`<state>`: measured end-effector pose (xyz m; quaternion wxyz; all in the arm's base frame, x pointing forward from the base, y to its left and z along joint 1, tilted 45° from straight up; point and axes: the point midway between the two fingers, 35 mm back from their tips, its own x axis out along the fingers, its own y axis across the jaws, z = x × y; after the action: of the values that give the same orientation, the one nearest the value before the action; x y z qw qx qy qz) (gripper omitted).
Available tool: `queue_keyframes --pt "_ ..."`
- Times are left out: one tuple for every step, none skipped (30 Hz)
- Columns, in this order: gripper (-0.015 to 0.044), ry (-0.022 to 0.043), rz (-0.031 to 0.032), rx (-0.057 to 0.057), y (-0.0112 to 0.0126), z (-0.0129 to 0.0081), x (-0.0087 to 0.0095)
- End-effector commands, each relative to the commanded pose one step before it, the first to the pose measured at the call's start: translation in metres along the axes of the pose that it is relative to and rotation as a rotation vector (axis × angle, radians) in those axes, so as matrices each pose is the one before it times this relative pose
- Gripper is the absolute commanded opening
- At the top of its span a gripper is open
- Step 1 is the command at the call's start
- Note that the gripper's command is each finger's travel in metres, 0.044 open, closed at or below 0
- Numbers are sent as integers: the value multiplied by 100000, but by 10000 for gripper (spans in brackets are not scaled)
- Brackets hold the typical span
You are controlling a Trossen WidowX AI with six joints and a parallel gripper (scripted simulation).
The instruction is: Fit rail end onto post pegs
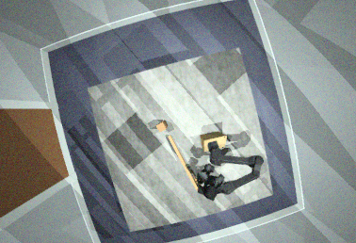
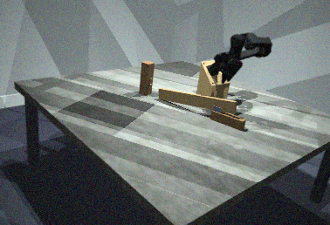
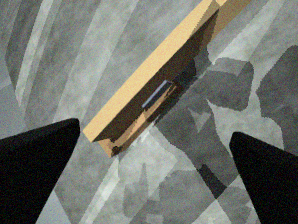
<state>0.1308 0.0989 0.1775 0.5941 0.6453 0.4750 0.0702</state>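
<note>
The long wooden rail lies slanted across the table. One end is near the short upright post but apart from it. The other end is at the low footboard block. The pegs are too small to make out. My gripper is open and empty. It hangs above the rail's footboard end, with a black finger on each side of the wrist view and the rail end between them, lower down.
A taller wooden box stands beside the arm's base, behind the rail. The table edge runs along the front. A dark floor border surrounds the table in the top view.
</note>
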Motion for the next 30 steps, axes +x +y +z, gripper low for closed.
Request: queue_keyframes --pt "440 429 -11090 -47718 1057 3880 1284" --pt "440 880 -1385 -7350 -233 566 247" --pt "440 1024 -1267 -7349 -297 547 255" --pt "440 1151 -1140 -7345 -360 518 262" --pt "440 1261 -1002 -7339 -421 481 268" --pt "440 1352 -859 -6089 -478 438 276" --pt "440 1236 -646 -3489 -459 346 247" --pt "440 845 -372 -4246 -321 213 167" --pt "440 863 -314 -4253 -336 193 169" --pt "440 880 -256 -4259 -350 173 172" --pt "440 894 -197 -4265 -364 151 175" --pt "440 905 -138 -4259 -376 129 178" --pt "440 1446 -195 -3169 -682 184 298" --pt "440 865 -55 -4216 -416 86 181" --pt "440 805 3 -4293 -395 56 171" --pt "440 766 54 -4368 -382 29 166" --pt "440 757 105 -4395 -384 5 168" --pt "440 742 154 -4378 -383 -20 169" --pt "440 722 201 -4378 -380 -44 170" --pt "440 701 246 -4261 -376 -68 171" --pt "440 683 290 -3902 -372 -91 173" --pt "440 664 333 -3782 -367 -113 175" --pt "440 706 463 -4066 -353 -134 193" --pt "440 676 506 -4068 -347 -156 196" --pt "440 644 547 -4070 -338 -177 199" --pt "440 609 586 -4071 -329 -198 202" --pt "440 571 622 -4064 -317 -219 204" --pt "440 531 655 -4058 -304 -238 206" --pt "440 488 685 -4044 -290 -256 208" --pt "440 444 713 -4038 -274 -274 211"
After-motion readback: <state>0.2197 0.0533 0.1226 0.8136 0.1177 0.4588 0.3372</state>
